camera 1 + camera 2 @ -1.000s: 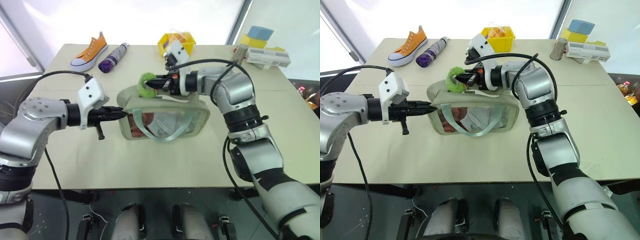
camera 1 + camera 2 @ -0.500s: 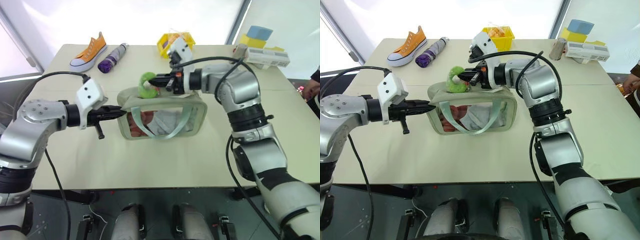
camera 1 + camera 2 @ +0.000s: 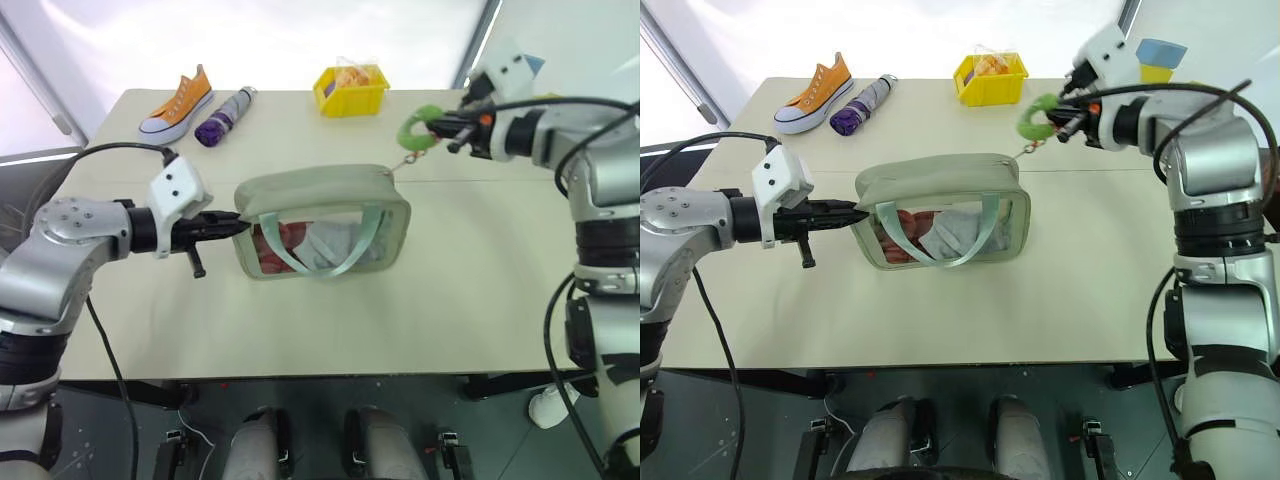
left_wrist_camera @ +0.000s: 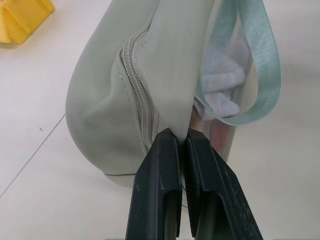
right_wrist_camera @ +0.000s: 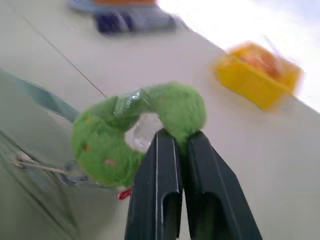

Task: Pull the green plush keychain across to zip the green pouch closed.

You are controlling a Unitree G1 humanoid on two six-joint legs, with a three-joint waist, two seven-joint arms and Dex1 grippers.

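The green pouch point(image 3: 322, 222) stands in the middle of the table, its clear window and strap handle facing me and its top zipper point(image 4: 139, 102) drawn together along its length. My left gripper point(image 3: 238, 222) is shut on the fabric at the pouch's left end. The green plush keychain point(image 3: 420, 128), a ring-shaped lime plush, hangs in the air past the pouch's right end, joined to it by a thin cord. My right gripper point(image 3: 440, 126) is shut on the plush point(image 5: 145, 127).
A yellow bin point(image 3: 352, 88) sits at the back centre, an orange sneaker point(image 3: 178, 101) and a purple folded umbrella point(image 3: 226, 115) at the back left. Boxes point(image 3: 1160, 62) lie at the back right, behind my right arm.
My right gripper closed on the plush above the pouch's left part and swept it far to the right, past the pouch's end. The pouch's top now looks closed. The left arm stayed still.
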